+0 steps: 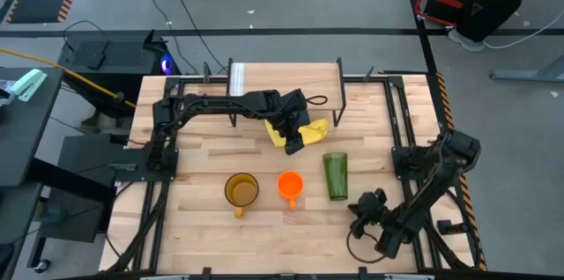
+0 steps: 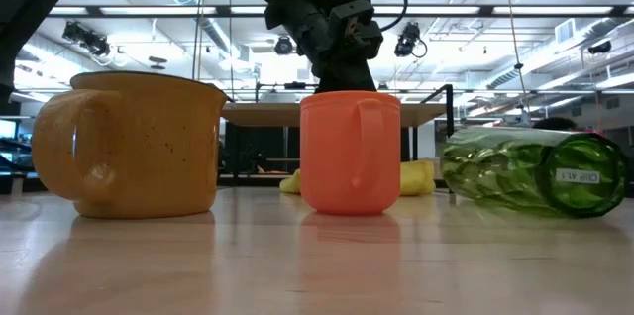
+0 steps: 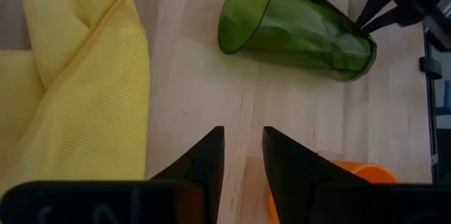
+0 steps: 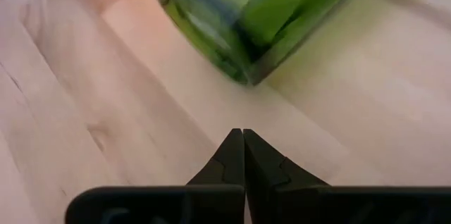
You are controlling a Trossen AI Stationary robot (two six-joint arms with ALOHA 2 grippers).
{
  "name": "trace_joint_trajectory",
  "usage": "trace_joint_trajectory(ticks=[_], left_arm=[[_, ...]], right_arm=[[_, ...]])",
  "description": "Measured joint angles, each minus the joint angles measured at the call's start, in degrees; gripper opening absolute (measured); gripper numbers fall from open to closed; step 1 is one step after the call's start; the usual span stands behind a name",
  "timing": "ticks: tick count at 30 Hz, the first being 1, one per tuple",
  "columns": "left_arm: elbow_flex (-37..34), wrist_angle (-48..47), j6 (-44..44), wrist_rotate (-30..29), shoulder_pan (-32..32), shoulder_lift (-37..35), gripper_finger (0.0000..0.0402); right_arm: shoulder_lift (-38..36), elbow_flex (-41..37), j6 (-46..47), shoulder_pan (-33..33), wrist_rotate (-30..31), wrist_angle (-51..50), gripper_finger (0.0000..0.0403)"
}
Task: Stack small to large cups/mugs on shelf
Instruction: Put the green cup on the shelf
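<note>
From above, the left gripper hangs over the yellow cloth just in front of the shelf at the desk's far edge, its arm stretched sideways from the left edge toward the middle. Its fingers stand a little apart and hold nothing. The right gripper sits low near the front right corner, just beside the base of the green tumbler, its arm folded back along the right edge. Three cups lie in a row toward the front edge: one amber mug, one orange mug, one green tumbler, the last on its side.

At table height, the amber mug and the orange mug stand upright, handles facing the camera side, and the tumbler lies with its labelled base toward the right. The left gripper hangs above and behind the orange mug, clear of it. One cloth peeks out behind.

Through the left wrist, the slightly parted fingers point down at bare wood between the cloth and the tumbler's open mouth; the orange mug's rim shows beside them.

Through the right wrist, the fingers are pressed together, empty, aimed at the tumbler, near but not touching.
</note>
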Motion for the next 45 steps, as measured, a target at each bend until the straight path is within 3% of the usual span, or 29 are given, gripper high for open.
trace_joint_trajectory(ticks=[12,22,32,45], left_arm=[[0.0,1.8,-0.1,0.0,0.0,0.0,0.0107],[0.0,1.8,-0.1,0.0,0.0,0.0,0.0107],[0.0,1.8,-0.1,-0.1,-0.1,0.0,0.0107],[0.0,2.1,-0.5,-0.6,-0.3,0.2,0.0107]], right_arm=[[2.8,1.5,-1.5,-2.3,7.6,1.1,0.0],[2.8,1.6,1.6,-3.5,1.4,-3.1,0.0],[2.8,1.6,6.6,-3.1,-0.7,-10.2,0.0],[2.9,5.9,15.4,-3.2,-3.6,-30.8,0.0]])
